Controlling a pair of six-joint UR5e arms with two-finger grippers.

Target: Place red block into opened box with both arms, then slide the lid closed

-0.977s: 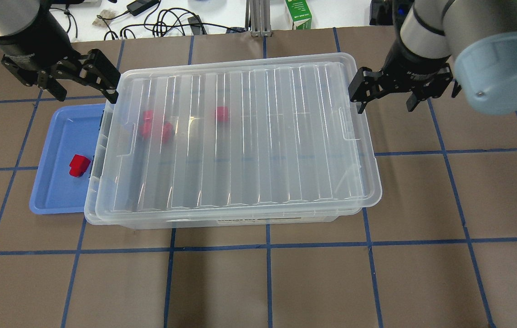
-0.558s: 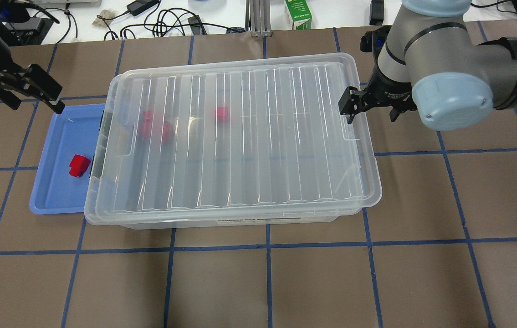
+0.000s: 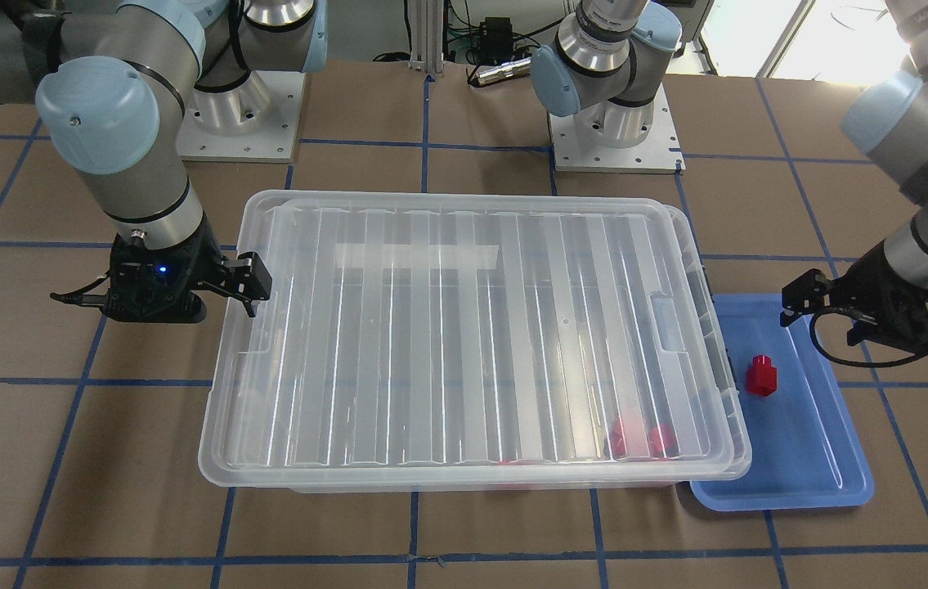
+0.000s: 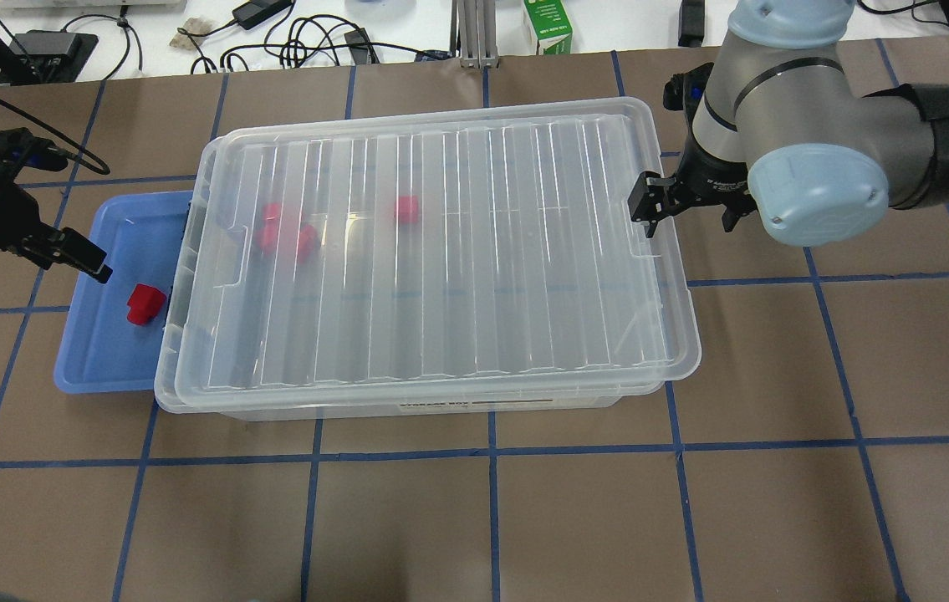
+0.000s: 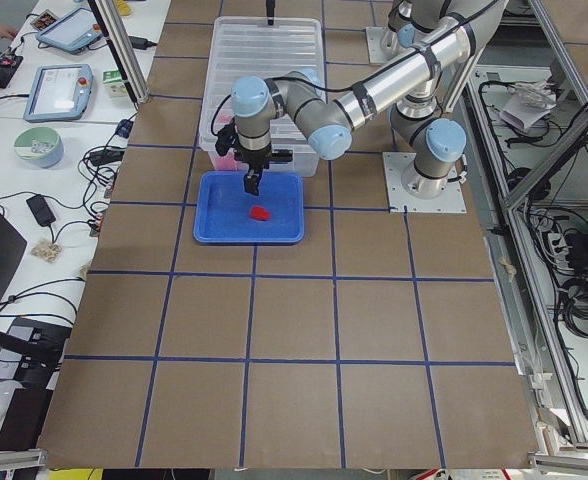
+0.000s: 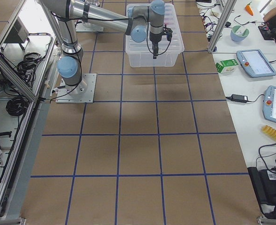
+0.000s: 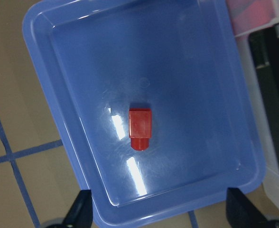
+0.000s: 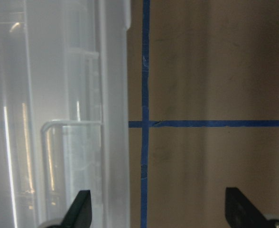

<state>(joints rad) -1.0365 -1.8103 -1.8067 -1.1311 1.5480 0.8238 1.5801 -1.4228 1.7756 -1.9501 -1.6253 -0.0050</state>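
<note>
The red block (image 4: 145, 303) (image 3: 760, 375) (image 7: 140, 128) lies in the blue tray (image 4: 94, 378), just left of the box (image 4: 441, 408). The ribbed clear lid (image 4: 441, 251) (image 3: 464, 343) rests on top of the box and covers nearly all of it. My left gripper (image 4: 64, 251) (image 3: 827, 317) (image 7: 158, 213) hovers open over the tray's left side, a little way from the block and holding nothing. My right gripper (image 4: 686, 209) (image 8: 158, 213) is open at the lid's right edge, with one finger (image 8: 80, 209) over the lid and the other over the table.
Other red pieces (image 4: 286, 238) (image 4: 407, 209) show blurred through the lid inside the box. A green carton (image 4: 548, 25) and cables lie beyond the table's far edge. Both arm bases (image 3: 611, 131) stand on the near side of the box.
My left gripper has left the box's far left corner and come down over the tray's left edge. My right gripper has moved in against the lid's right edge.
</note>
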